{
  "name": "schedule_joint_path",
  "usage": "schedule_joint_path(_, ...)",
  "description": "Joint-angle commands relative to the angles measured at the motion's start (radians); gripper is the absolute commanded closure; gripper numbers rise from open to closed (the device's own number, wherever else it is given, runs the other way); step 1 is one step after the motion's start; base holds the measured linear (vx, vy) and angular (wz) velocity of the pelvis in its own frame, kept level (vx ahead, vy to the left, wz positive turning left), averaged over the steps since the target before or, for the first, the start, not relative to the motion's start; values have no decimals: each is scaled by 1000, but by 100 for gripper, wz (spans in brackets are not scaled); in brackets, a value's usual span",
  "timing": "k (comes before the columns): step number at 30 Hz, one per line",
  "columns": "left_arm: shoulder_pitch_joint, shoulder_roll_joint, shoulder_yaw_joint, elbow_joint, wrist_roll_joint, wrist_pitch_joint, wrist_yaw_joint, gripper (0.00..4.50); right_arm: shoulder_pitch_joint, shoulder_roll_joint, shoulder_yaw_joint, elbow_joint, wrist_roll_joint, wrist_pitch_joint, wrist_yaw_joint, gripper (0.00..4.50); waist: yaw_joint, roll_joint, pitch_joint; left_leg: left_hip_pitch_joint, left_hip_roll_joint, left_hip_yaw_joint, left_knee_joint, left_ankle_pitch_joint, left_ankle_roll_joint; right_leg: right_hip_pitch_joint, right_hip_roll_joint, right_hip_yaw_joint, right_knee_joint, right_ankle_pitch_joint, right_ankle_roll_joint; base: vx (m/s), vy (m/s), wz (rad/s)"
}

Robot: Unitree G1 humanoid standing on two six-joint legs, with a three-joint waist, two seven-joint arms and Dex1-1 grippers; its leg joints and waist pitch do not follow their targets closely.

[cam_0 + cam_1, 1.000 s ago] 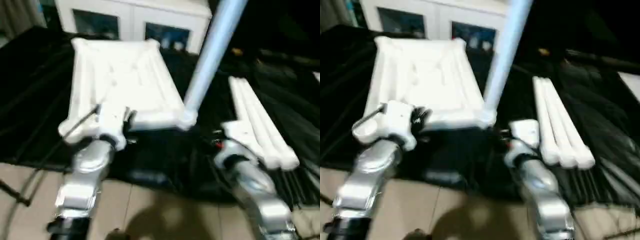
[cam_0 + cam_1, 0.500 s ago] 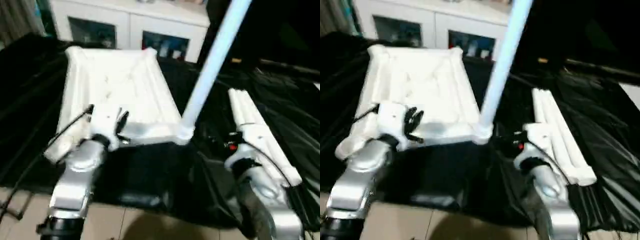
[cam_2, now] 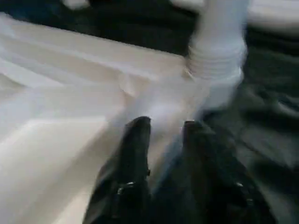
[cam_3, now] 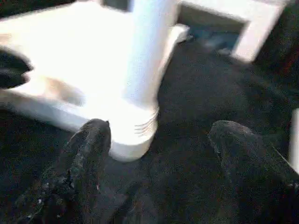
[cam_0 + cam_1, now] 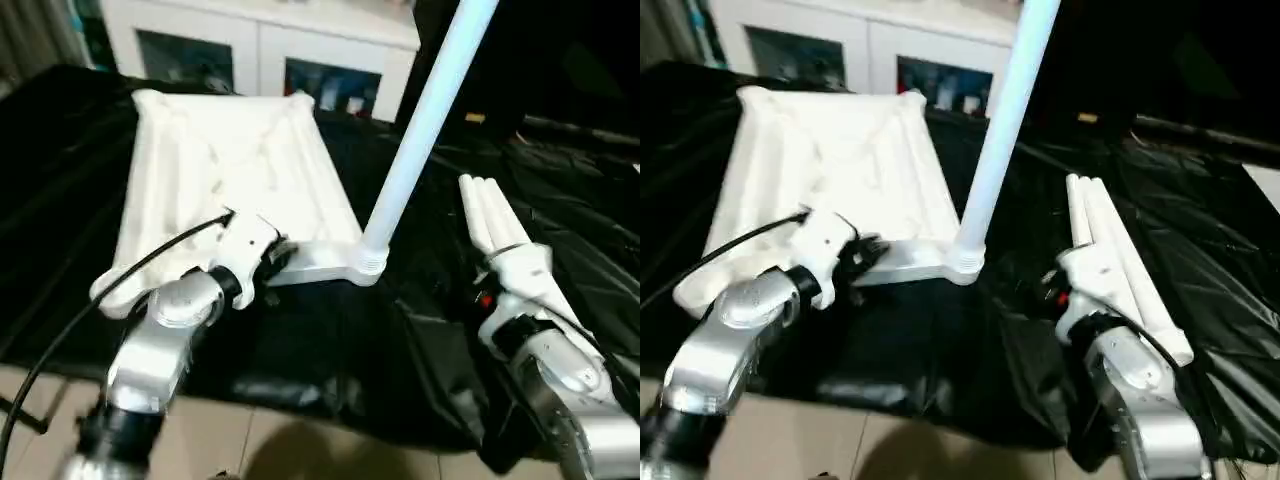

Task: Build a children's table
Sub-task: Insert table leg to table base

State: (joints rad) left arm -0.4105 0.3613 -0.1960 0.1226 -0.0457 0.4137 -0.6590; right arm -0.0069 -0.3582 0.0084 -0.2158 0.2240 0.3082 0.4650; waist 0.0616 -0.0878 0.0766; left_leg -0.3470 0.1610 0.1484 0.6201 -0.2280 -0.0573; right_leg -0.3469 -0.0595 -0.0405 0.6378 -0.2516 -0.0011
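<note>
The children's table top lies upside down on a black cloth, ribbed underside up. One white leg stands upright in the near right corner socket. Three more legs lie side by side to the right. My left gripper is at the top's near rim, close to that socket, its fingers a little apart with the white rim between them. My right gripper is open wide and low over the cloth, facing the foot of the upright leg without touching it.
A white cabinet with glass doors stands behind the table top. The black cloth covers the work area, and its crumpled front edge meets the tiled floor. A black cable trails from my left arm.
The camera has shifted. My left gripper has slid right along the near rim toward the leg's corner and its fingers have parted slightly. The right gripper stays open.
</note>
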Motion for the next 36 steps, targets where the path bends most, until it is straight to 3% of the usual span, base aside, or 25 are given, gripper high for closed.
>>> schedule_joint_path(1, -47, 2, -40, 48, 0, -5, -66, 274, -21, -33, -1, 13, 5, 15, 53, 76, 2, 7, -35, 15, 70, -20, -101, -194, 11, 15, -94, 57, -97, -229, -182, -70, -4, 4)
schedule_joint_path(2, -78, 0, -52, 79, -1, -2, -96, 269, -28, -51, 3, 19, 10, 18, 78, 76, 3, 6, -39, 13, 71, -20, -100, -182, 10, 17, -95, 56, -94, -218, -182, -70, -4, 4)
schedule_joint_path(3, -131, -1, -81, 143, 18, -29, -144, 269, -37, -84, 13, 25, 24, 18, 120, 76, 4, 5, -35, 10, 70, -17, -103, -178, 13, 13, -95, 55, -98, -222, -179, -54, -1, 1)
schedule_joint_path(5, -158, -3, -96, 178, 36, -41, -153, 241, -39, -95, 16, 26, 30, 20, 139, 76, 7, 5, -38, 8, 73, -17, -102, -168, 12, 13, -97, 56, -97, -206, -177, 0, 0, 0)
schedule_joint_path(6, -191, -10, -112, 220, 52, -38, -161, 241, -39, -107, 22, 23, 39, 22, 165, 76, 7, 8, -40, 4, 73, -16, -102, -156, 14, 15, -98, 54, -94, -183, -184, 0, 0, 0)
schedule_joint_path(8, -257, -23, -141, 300, 73, -35, -183, 241, -38, -125, 31, 16, 45, 22, 205, 76, 6, 4, -43, 3, 73, -15, -100, -136, 23, 15, -97, 54, -93, -150, -188, 0, 0, 0)
schedule_joint_path(9, -288, -28, -159, 342, 87, -47, -197, 241, -38, -132, 37, 13, 42, 19, 216, 76, 8, 6, -46, 2, 72, -14, -97, -92, 38, 16, -97, 53, -87, -80, -204, 0, 0, 0)
schedule_joint_path(10, -288, -28, -159, 342, 87, -47, -197, 241, -38, -132, 37, 13, 42, 19, 216, 76, 8, 6, -46, 2, 72, -14, -97, -92, 38, 16, -97, 53, -87, -80, -204, 0, 0, 0)
schedule_joint_path(12, -322, -32, -178, 399, 106, -70, -213, 241, -37, -136, 40, 11, 38, 18, 223, 76, 9, 3, -55, -5, 70, -13, -89, 0, 71, 25, -96, 50, -70, 74, -239, 0, 0, 0)
schedule_joint_path(14, -361, -38, -192, 475, 120, -75, -233, 241, -35, -142, 45, 11, 38, 18, 231, 76, 10, 3, -63, -3, 68, -11, -82, 42, 91, 26, -93, 50, -62, 146, -251, 0, 0, 0)
schedule_joint_path(15, -379, -40, -197, 512, 123, -83, -248, 241, -34, -147, 49, 11, 34, 15, 234, 76, 12, 7, -69, -7, 66, -11, -75, 105, 115, 27, -93, 50, -48, 253, -270, 0, 0, 0)
schedule_joint_path(16, -379, -40, -197, 512, 123, -83, -248, 241, -34, -147, 49, 11, 34, 15, 234, 76, 11, 3, -68, -9, 64, -9, -73, 125, 130, 25, -90, 49, -48, 288, -277, 0, 0, 0)
schedule_joint_path(17, -415, -48, -196, 590, 132, -106, -249, 267, -33, -153, 52, 11, 32, 13, 240, 76, 12, 7, -66, -9, 63, -5, -70, 135, 159, 21, -89, 47, -48, 327, -300, 0, 0, 0)
schedule_joint_path(20, -476, -64, -172, 704, 139, -127, -217, 279, -28, -156, 49, 7, 33, 12, 246, 76, 17, 10, -62, -8, 71, -6, -74, 74, 157, 22, -96, 47, -53, 268, -316, 0, 0, 0)
schedule_joint_path(21, -484, -65, -168, 717, 139, -131, -210, 299, -27, -157, 48, 5, 34, 13, 247, 76, 21, 14, -60, -6, 74, -5, -77, 35, 143, 21, -97, 47, -57, 223, -319, 0, 0, 0)
schedule_joint_path(23, -503, -68, -159, 747, 139, -138, -208, 315, -23, -158, 46, -1, 36, 15, 248, 76, 25, 11, -56, -4, 78, -2, -82, -12, 116, 20, -99, 49, -63, 159, -317, 0, 0, 0)
schedule_joint_path(25, -510, -69, -154, 758, 134, -137, -220, 330, -20, -159, 45, -5, 38, 16, 250, 76, 26, 15, -54, -3, 80, -1, -85, -31, 101, 19, -99, 49, -66, 136, -313, 0, 0, 0)
schedule_joint_path(30, -536, -69, -150, 808, 128, -158, -278, 363, -12, -163, 44, -14, 43, 18, 257, 76, 32, 16, -52, -1, 80, -1, -88, -46, 85, 17, -100, 50, -68, 119, -303, 0, 0, 0)
schedule_joint_path(36, -556, -60, -157, 852, 142, -182, -309, 407, -18, -166, 47, -2, 42, 12, 266, 76, 32, 16, -55, -5, 80, -2, -87, -23, 95, 20, -102, 50, -63, 171, -307, 0, 0, 0)
